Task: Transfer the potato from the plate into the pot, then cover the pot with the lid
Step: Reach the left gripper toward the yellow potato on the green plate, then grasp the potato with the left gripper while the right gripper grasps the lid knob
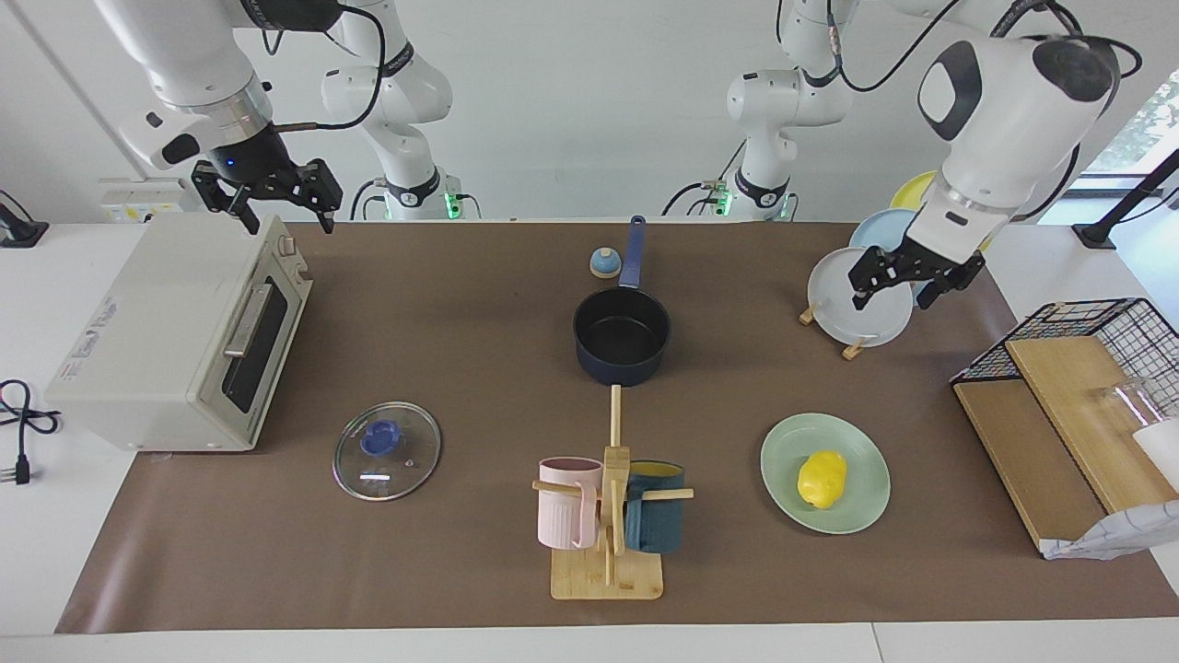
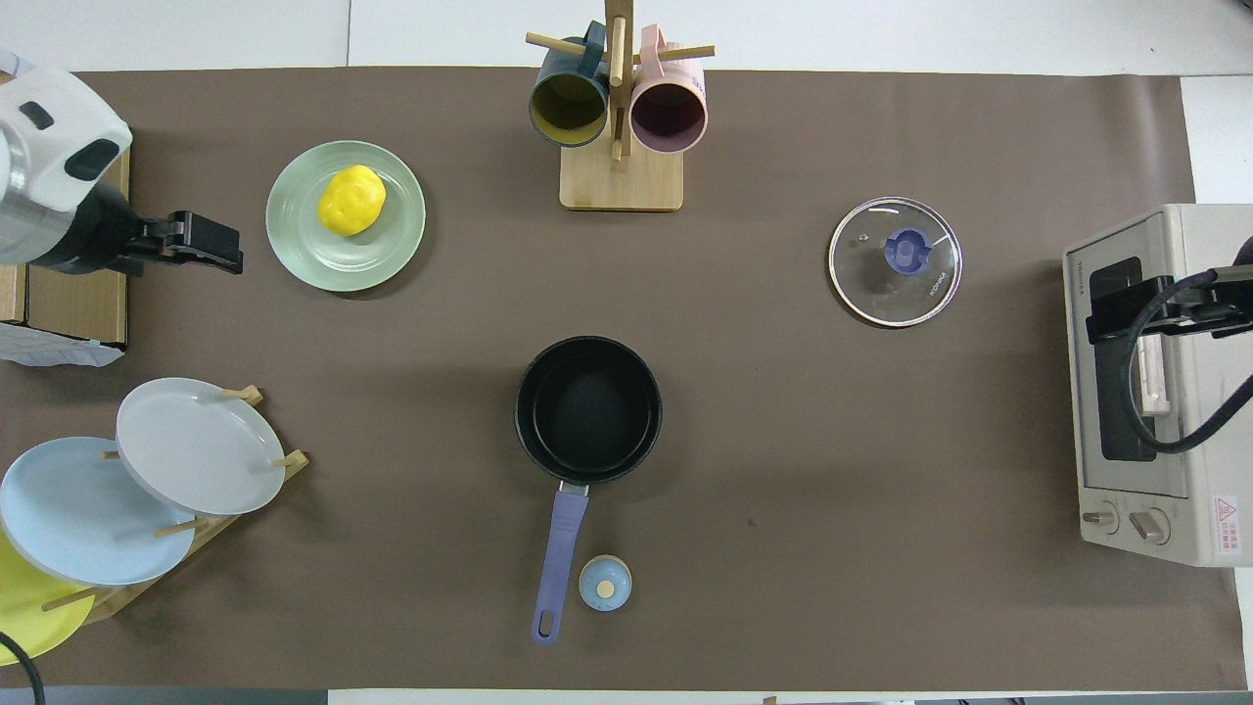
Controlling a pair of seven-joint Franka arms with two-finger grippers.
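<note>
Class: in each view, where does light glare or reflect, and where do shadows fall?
Overhead view: white streaks glint on the round clear glass lid; soft shadow hugs the dark navy saucepan. Facing view: the glossy yellow potato shows a highlight on the mint-green plate.

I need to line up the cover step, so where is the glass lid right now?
The lid lies flat on the brown mat toward the right arm's end of the table, in front of the toaster oven, farther from the robots than the pot.
</note>
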